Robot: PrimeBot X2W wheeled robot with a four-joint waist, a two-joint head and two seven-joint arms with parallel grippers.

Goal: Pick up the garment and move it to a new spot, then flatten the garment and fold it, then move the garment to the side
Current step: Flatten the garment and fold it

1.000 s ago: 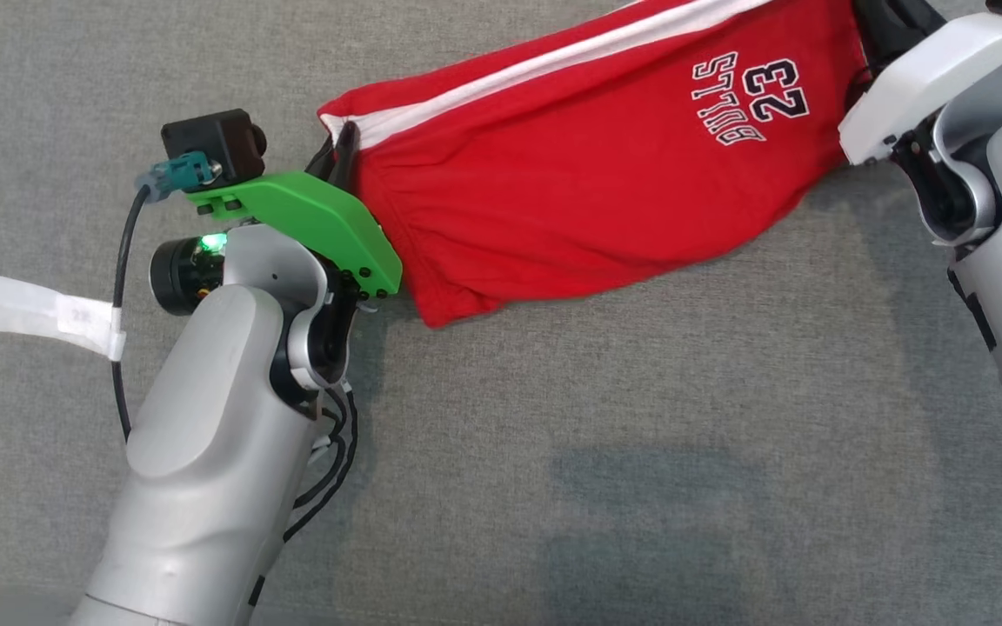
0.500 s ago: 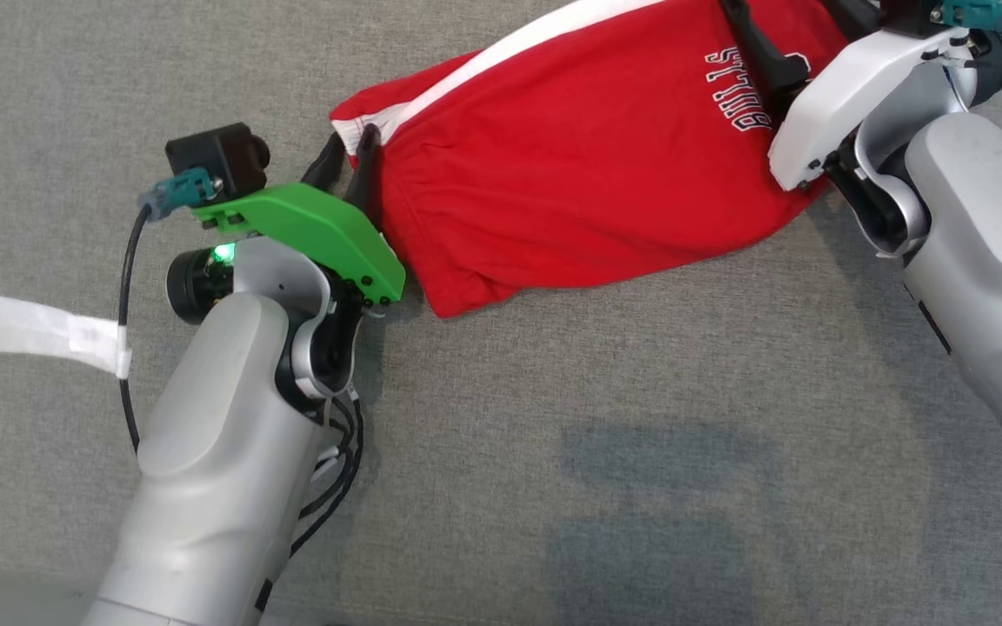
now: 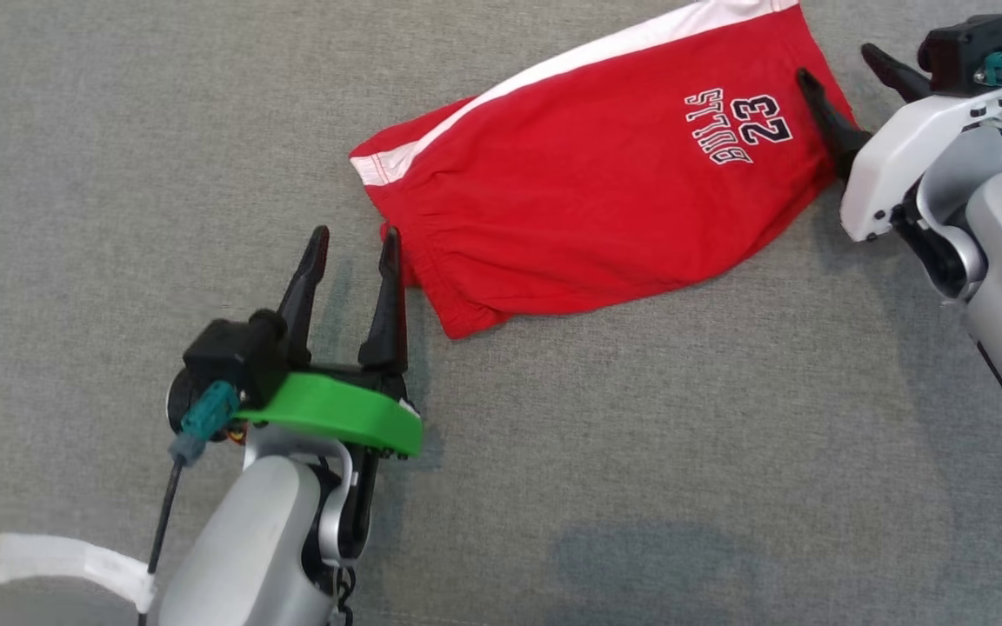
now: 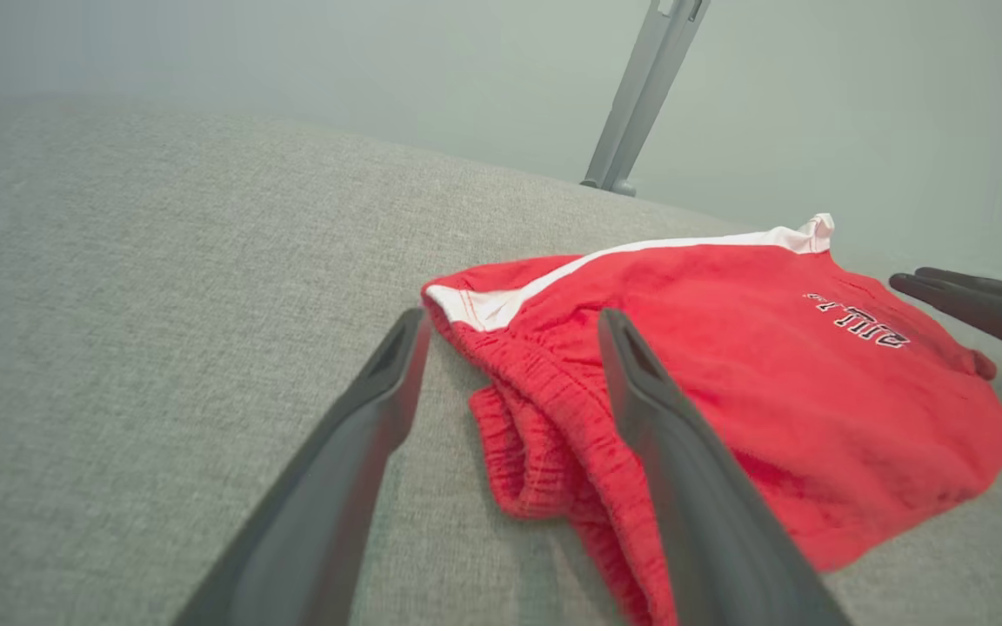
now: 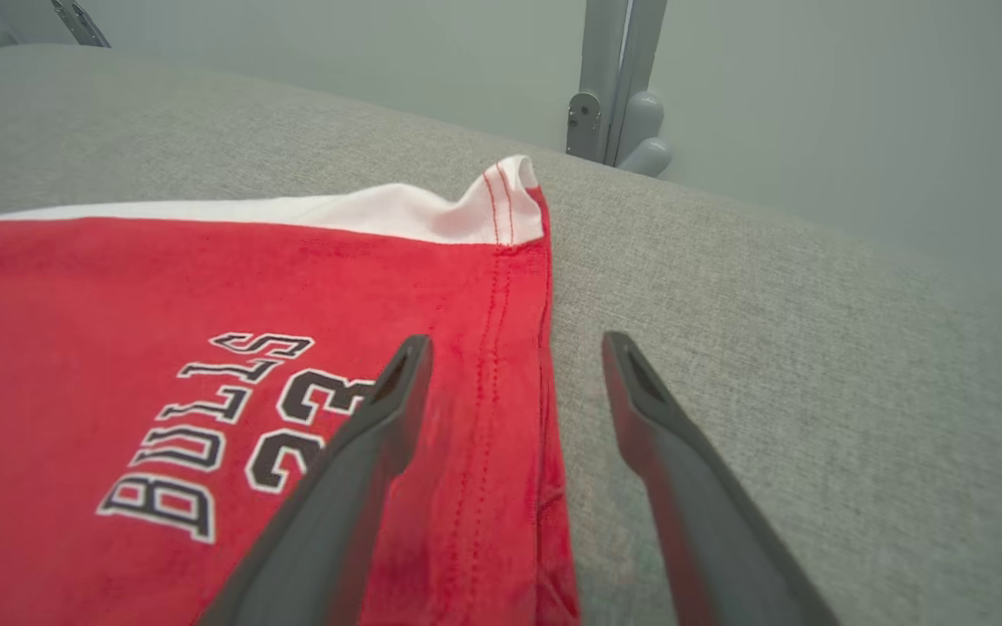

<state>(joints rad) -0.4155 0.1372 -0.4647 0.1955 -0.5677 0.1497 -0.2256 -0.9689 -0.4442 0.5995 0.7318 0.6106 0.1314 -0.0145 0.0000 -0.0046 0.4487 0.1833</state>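
Red shorts lie flat, far on the grey worktop. The left end effector and right end effector sit at each end, spread wide, empty, maybe ready to fold.

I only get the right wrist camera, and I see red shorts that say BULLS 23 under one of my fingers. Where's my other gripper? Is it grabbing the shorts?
Observer: No. The left gripper is at the far end of the shorts, jaws open, gripping nothing.
Operator: Are the shorts all flat over there?
Observer: Not quite. The left wrist view shows the waistband bunched into folds at that end.
Operator: Is there other stuff around?
Observer: A white tape tag sticks out from the left arm's black cable.
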